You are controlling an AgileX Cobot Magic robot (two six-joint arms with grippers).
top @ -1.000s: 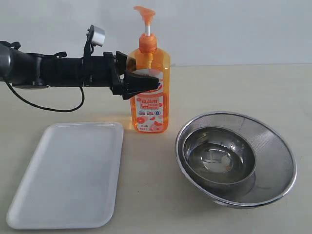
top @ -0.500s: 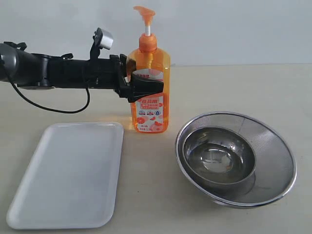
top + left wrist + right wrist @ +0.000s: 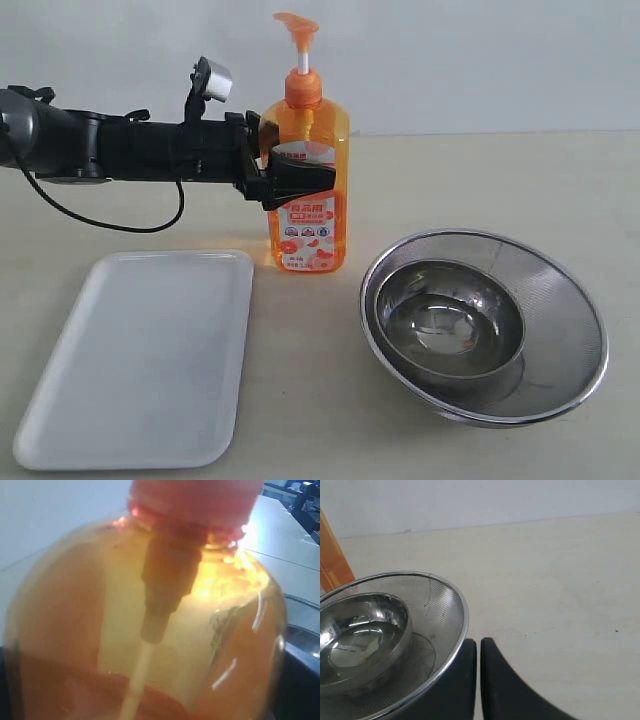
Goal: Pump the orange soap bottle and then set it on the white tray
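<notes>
Item: orange soap bottle (image 3: 312, 225), standing upright on the table (image 3: 300, 390), long axis vertical, broad labelled face toward the exterior camera. Its pump head (image 3: 297, 25) is at the top with the spout pointing to the left of that view, and the white stem shows between head and collar. Position: just beyond the far right corner of the white tray (image 3: 140, 360) and apart from it, not on it, with the mesh bowl (image 3: 585, 310) near on its other side. The tray lies flat, its long side running toward the camera. Tool: left gripper (image 3: 298, 170), jaws fully open around the bottle and just starting to close on it at upper-label height, one black finger across the front face and the other behind it. In the left wrist view the bottle (image 3: 150, 630) fills the picture, its inner tube visible through the orange liquid. Left arm (image 3: 120, 148): enters from the left edge of the exterior view, stretched roughly level above the table and the tray's far end, wrist in line with the forearm, a black cable (image 3: 100, 215) sagging beneath it. Right gripper (image 3: 478, 652): jaws brought together with only a thin slit between them, holding nothing, well above the table just beside the rim of the mesh bowl (image 3: 455, 605). It is not seen in the exterior view. A steel bowl (image 3: 445, 320) sits inside the mesh bowl.
</notes>
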